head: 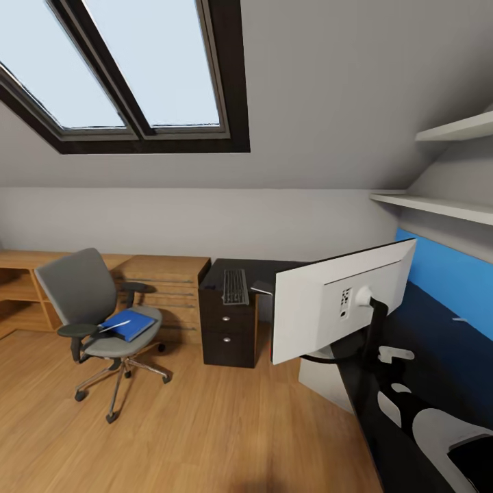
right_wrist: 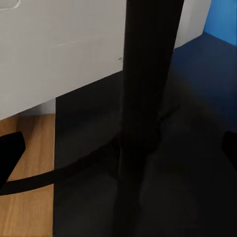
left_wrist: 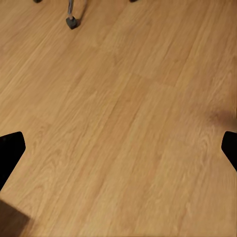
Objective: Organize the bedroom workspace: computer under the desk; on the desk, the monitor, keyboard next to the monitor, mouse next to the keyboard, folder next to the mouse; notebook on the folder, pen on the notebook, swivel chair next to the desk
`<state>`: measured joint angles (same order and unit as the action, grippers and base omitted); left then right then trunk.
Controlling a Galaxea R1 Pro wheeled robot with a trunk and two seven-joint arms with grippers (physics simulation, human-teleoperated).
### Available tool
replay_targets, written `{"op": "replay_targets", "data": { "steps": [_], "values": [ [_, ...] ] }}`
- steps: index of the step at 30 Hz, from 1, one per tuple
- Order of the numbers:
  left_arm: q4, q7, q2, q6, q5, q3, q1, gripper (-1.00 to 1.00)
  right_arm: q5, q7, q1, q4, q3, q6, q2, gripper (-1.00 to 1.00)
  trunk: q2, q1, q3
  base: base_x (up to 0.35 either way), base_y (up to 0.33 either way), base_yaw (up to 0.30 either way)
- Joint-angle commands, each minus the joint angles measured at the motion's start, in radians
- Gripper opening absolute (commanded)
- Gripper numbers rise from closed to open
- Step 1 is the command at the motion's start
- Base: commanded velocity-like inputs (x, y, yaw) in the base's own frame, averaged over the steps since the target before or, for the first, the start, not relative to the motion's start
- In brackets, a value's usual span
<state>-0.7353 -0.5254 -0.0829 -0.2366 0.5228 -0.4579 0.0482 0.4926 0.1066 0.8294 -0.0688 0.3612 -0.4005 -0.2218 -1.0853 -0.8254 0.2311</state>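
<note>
The white-backed monitor (head: 322, 308) stands on its black stand (head: 373, 329) on a dark surface (head: 438, 342) at the right. My right gripper (right_wrist: 118, 148) is open, and the stand's pole (right_wrist: 143, 98) rises between its fingertips (right_wrist: 10, 153). The keyboard (head: 235, 286) lies on the dark desk (head: 229, 329). A blue folder (head: 130, 323) lies on the seat of the grey swivel chair (head: 82, 294), with a thin light item (head: 115, 324) on it. My left gripper (left_wrist: 118, 148) is open over bare floor.
A low wooden dresser (head: 164, 274) stands against the wall behind the chair. A chair caster (left_wrist: 72, 22) rests on the wooden floor (head: 205, 424). Wall shelves (head: 445, 205) hang above the blue panel at the right. My right arm (head: 438, 428) reaches across the lower right.
</note>
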Motion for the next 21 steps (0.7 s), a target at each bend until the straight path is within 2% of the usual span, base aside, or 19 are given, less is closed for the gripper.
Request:
{"op": "replay_targets", "data": {
  "steps": [1,16,21],
  "values": [
    [-0.001,-0.006,-0.002,-0.006,0.011,-0.007,-0.001,1.00,0.006,0.011,0.001,0.000,0.009,-0.001,0.000,1.00,-0.001,0.000,0.001,0.054,0.002,0.000],
    [-0.001,-0.004,-0.001,-0.006,0.010,-0.008,-0.001,1.00,0.007,0.028,0.001,0.000,0.007,0.001,-0.006,1.00,-0.001,0.000,0.001,0.116,0.000,0.000],
    [-0.001,-0.005,-0.001,-0.006,0.011,-0.008,-0.001,1.00,0.010,0.028,0.001,0.000,0.007,0.002,-0.025,1.00,-0.001,0.000,0.001,0.101,0.000,0.000]
  ]
}}
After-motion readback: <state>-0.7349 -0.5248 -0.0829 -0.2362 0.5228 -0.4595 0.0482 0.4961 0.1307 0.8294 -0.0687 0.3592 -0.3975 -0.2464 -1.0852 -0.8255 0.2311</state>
